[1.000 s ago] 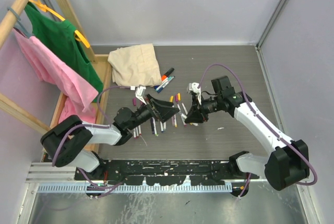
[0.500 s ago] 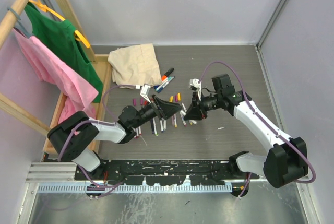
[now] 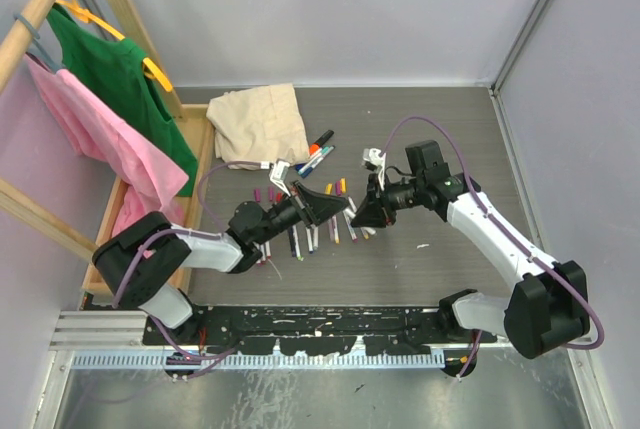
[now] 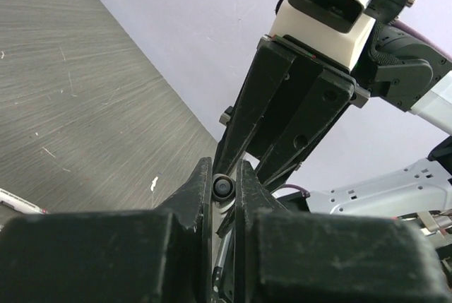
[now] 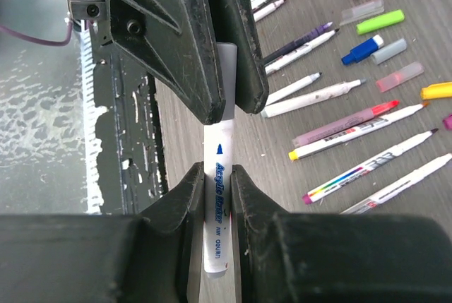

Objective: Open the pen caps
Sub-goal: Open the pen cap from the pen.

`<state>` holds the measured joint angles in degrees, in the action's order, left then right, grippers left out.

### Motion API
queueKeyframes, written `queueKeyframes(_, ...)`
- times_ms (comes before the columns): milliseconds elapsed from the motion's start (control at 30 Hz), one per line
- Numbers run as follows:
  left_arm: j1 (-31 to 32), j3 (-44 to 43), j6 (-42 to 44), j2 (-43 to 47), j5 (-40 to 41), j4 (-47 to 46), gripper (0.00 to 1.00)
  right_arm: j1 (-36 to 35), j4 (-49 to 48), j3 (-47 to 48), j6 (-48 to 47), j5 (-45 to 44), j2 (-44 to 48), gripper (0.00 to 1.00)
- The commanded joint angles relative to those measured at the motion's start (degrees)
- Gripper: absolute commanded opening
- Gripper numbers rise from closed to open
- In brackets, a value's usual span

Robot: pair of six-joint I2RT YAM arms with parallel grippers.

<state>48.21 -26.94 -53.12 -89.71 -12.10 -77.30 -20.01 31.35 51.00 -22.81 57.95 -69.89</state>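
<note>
Pen caps (image 5: 381,20) dot grey streaked tabletop (image 3: 440,139) — pale walls (image 3: 350,9) around.

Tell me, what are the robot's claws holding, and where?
One white pen: the right gripper pinches its barrel, the left gripper clamps its cap.

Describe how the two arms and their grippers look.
The left arm and right arm have white shells, black joints and a looping purple cable each. The left gripper and right gripper are black, with flat wedge-shaped fingers tapering to the tips.
</note>
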Motion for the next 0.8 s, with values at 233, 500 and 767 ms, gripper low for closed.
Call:
queueKeyframes(233,-15.99,-3.31,-4.88,6.27,6.71,-0.95,0.0,0.29,3.15,1.24,-5.5,-2.49,-1.74,0.01)
queueKeyframes(500,-17.97,-4.39,-3.72,10.22,2.67,8.72,0.0,0.98,-8.61,-2.72,7.06,-19.81,-3.56,0.01)
queueKeyframes(767,-17.8,-0.2,-1.07,16.35,2.38,20.78,0.0,1.19,-19.6,-5.18,25.23,-38.87,-9.5,0.06)
